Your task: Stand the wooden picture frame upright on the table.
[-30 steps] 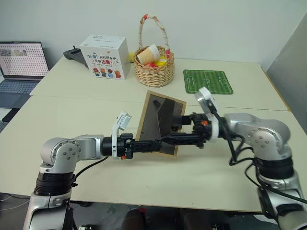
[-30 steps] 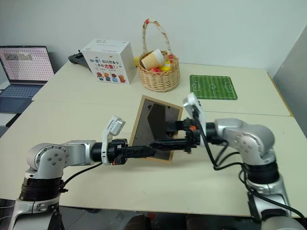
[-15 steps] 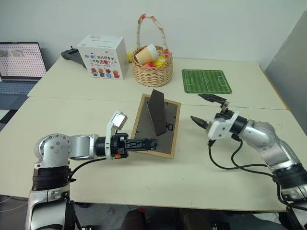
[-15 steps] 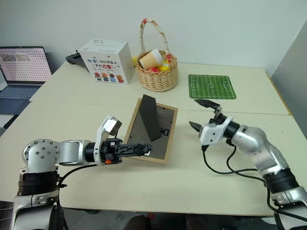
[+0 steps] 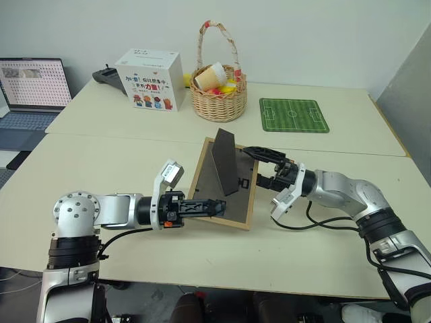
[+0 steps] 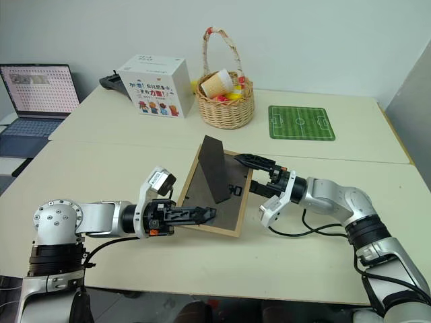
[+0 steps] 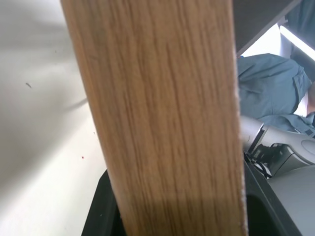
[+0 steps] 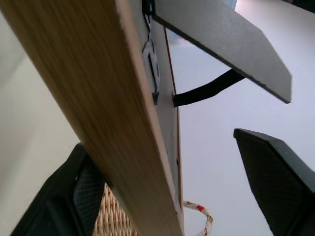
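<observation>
The wooden picture frame (image 5: 224,185) is held back-side up above the desk (image 5: 135,155), its stand flap raised. The left end effector (image 5: 205,208) is clenched on its near edge. The right end effector (image 5: 264,165), jaws spread, straddles the right edge; half a second ago it hung clear. Beyond it sit a basket (image 5: 217,94), box (image 5: 149,79) and green mat (image 5: 293,115).

Plain white wall (image 5: 323,33) behind; grey partition (image 5: 407,94) at right; open laptop (image 5: 30,91) on side desk, left.
</observation>
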Motion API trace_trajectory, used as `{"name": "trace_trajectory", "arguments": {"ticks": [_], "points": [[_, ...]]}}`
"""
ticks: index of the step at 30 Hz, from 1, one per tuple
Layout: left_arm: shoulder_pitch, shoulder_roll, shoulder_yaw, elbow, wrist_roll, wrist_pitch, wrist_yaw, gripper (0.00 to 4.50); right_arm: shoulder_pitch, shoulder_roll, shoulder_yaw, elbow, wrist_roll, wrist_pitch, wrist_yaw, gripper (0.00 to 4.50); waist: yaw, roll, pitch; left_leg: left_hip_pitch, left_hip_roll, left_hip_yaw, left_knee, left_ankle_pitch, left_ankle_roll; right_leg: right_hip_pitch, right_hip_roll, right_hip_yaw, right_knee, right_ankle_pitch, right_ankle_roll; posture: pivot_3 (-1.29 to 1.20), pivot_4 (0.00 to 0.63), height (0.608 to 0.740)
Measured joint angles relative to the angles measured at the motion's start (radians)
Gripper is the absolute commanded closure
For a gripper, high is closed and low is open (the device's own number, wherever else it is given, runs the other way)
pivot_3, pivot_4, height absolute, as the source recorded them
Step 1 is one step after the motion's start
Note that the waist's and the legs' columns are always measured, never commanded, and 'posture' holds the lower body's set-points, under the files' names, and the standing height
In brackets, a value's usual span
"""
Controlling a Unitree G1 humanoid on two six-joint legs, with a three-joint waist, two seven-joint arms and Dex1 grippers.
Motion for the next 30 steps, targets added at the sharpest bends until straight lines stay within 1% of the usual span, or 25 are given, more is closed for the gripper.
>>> {"name": "trace_trajectory", "arguments": {"ticks": [7,8,10,13,14,16,18,20,21,22,23,24,25,28,29,30], "points": [[0.007,0.014,-0.027,-0.014,-0.083,-0.042,0.042,3.22,-0.004,-0.005,0.0,0.025,0.002,-0.027,0.008,2.94,0.0,0.0,0.0,0.002,-0.001,0.001,0.0,0.001,0.0,0.0,0.0,0.0,0.003,0.0,0.0,0.0,0.15,0.74],[0.01,0.02,-0.037,-0.014,-0.092,-0.047,0.043,3.22,-0.004,-0.009,0.0,0.025,0.002,-0.033,0.017,3.0,0.0,0.0,0.0,0.002,-0.001,0.001,0.0,0.001,0.0,0.001,0.0,0.001,0.003,0.0,0.0,0.0,0.15,0.74],[0.021,0.026,-0.044,-0.015,-0.104,-0.053,0.043,2.51,-0.004,-0.01,0.0,0.025,0.004,-0.043,0.023,3.01,-0.001,0.0,0.0,0.002,-0.001,0.001,0.0,0.001,0.0,0.0,0.0,0.0,0.003,0.0,0.0,0.0,0.15,0.74],[0.026,0.046,-0.046,-0.045,-0.134,-0.092,0.051,1.97,-0.003,-0.019,0.007,0.035,0.044,-0.068,0.062,3.16,-0.001,0.0,0.0,0.003,-0.001,0.001,0.0,0.001,0.0,0.001,0.0,0.001,0.004,0.0,0.0,0.0,0.15,0.74],[0.026,0.05,-0.046,-0.048,-0.146,-0.11,0.064,1.68,-0.003,-0.019,0.009,0.041,0.067,-0.073,0.074,3.19,-0.001,0.0,0.0,0.003,-0.001,0.001,0.0,0.001,0.0,0.001,0.0,0.001,0.004,0.0,0.0,0.0,0.15,0.74],[0.028,0.053,-0.045,-0.047,-0.16,-0.137,0.088,1.32,-0.003,-0.022,0.009,0.046,0.104,-0.074,0.101,3.19,-0.001,0.0,0.0,0.003,-0.001,0.001,0.0,0.001,0.001,0.001,0.0,0.001,0.004,0.0,0.0,0.0,0.15,0.74],[0.037,0.079,-0.037,-0.035,-0.198,-0.175,0.125,0.93,-0.003,-0.028,0.022,0.056,0.169,-0.08,0.147,3.19,-0.002,0.0,0.0,0.003,0.0,0.001,0.0,0.001,0.001,0.001,0.0,0.001,0.004,0.0,0.0,0.0,0.15,0.74],[0.075,0.131,0.001,-0.021,-0.246,-0.222,0.173,0.58,0.001,-0.032,0.044,0.086,0.252,-0.091,0.2,3.19,-0.008,0.0,0.0,0.004,0.0,0.001,-0.001,0.0,0.001,0.001,0.0,0.001,0.004,0.0,0.0,0.0,0.15,0.74],[0.109,0.155,0.033,-0.02,-0.259,-0.249,0.197,0.34,0.004,-0.033,0.061,0.11,0.311,-0.091,0.244,3.19,-0.011,0.0,0.0,0.005,0.001,0.001,-0.001,-0.001,0.003,0.001,0.0,0.001,0.004,0.0,-0.001,0.0,0.15,0.74],[0.144,0.172,0.061,-0.028,-0.262,-0.272,0.215,0.21,0.007,-0.031,0.08,0.129,0.375,-0.077,0.296,3.19,-0.014,0.0,0.0,0.005,0.001,0.001,-0.001,-0.001,0.004,0.002,0.0,0.001,0.004,0.0,-0.001,0.0,0.15,0.74],[0.186,0.183,0.091,-0.051,-0.255,-0.301,0.232,0.01,0.012,-0.023,0.102,0.145,0.465,-0.043,0.375,3.19,-0.016,0.0,0.0,0.005,0.001,0.0,-0.001,-0.001,0.004,0.002,0.0,0.001,0.004,0.0,-0.001,0.0,0.15,0.74],[0.223,0.187,0.117,-0.079,-0.24,-0.329,0.245,0.0,0.028,-0.008,0.117,0.153,0.557,0.0,0.454,3.19,-0.017,0.0,0.0,0.006,0.003,0.0,-0.001,-0.001,0.004,0.004,-0.001,0.0,0.004,0.0,-0.001,0.0,0.15,0.74],[0.256,0.195,0.138,-0.126,-0.195,-0.357,0.243,0.0,0.035,0.006,0.133,0.154,0.624,0.037,0.521,3.19,-0.018,0.0,0.001,0.007,0.003,-0.001,-0.001,-0.001,0.004,0.004,-0.001,0.0,0.004,-0.001,-0.001,0.0,0.15,0.74],[0.322,0.22,0.178,-0.261,-0.075,-0.419,0.231,0.0,0.045,0.038,0.164,0.149,0.756,0.128,0.681,3.19,-0.016,0.0,0.001,0.007,0.002,0.0,-0.001,-0.001,0.004,0.005,-0.002,0.0,0.005,-0.001,-0.001,0.0,0.15,0.74],[0.353,0.217,0.189,-0.335,-0.005,-0.47,0.228,0.0,0.053,0.062,0.165,0.118,0.838,0.228,0.758,3.19,-0.015,0.0,0.001,0.007,0.002,-0.001,-0.001,-0.001,0.004,0.005,-0.002,0.0,0.004,-0.001,-0.001,0.0,0.15,0.74],[0.384,0.22,0.184,-0.416,0.081,-0.511,0.223,0.0,0.067,0.094,0.144,0.085,0.955,0.361,0.812,3.2,-0.013,0.0,0.001,0.008,0.002,-0.001,-0.001,0.0,0.003,0.007,-0.002,0.0,0.004,-0.001,-0.001,0.0,0.15,0.74]]}}
